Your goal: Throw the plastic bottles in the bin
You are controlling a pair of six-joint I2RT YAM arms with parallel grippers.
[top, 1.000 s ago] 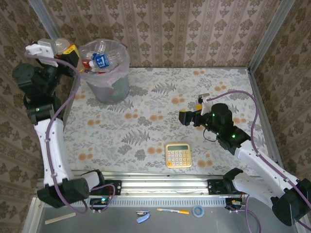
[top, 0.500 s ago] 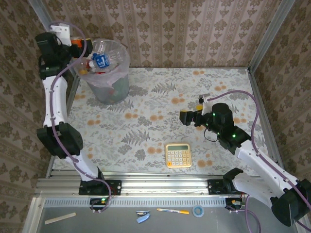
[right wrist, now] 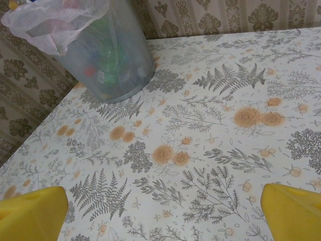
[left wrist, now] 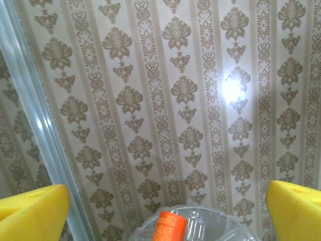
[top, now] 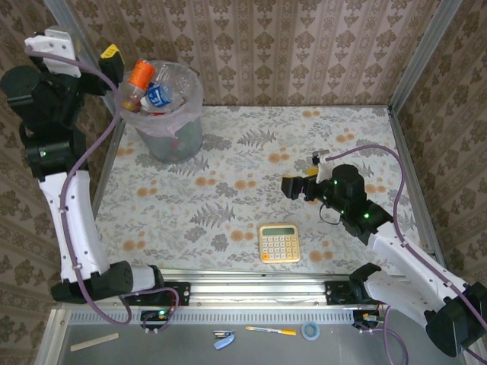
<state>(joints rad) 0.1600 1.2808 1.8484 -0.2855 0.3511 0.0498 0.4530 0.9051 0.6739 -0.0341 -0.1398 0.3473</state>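
Observation:
The bin (top: 169, 135), grey with a whitish bag, stands at the table's far left corner. Plastic bottles lie piled inside it, one with a blue label (top: 158, 95). An orange-labelled bottle (top: 139, 76) is at the bin's left rim, free of any grip; the left wrist view shows it (left wrist: 169, 228) just below the open jaws. My left gripper (top: 106, 61) is raised left of the bin, open and empty, its yellow fingers (left wrist: 30, 211) far apart. My right gripper (top: 293, 186) hangs low over the table's right half, open with nothing between its fingers (right wrist: 30, 213); the bin (right wrist: 108, 65) is far ahead of it.
A yellow calculator (top: 279, 243) lies near the table's front edge. Patterned walls close the table at the back and sides, with metal posts (left wrist: 37, 130) in the corners. Bare floral tablecloth (right wrist: 200, 150) stretches between the right gripper and the bin.
My left gripper has opened and let go of the orange-labelled bottle, which now sits at the bin's rim. The left arm swung up beside the bin. The right arm barely moved.

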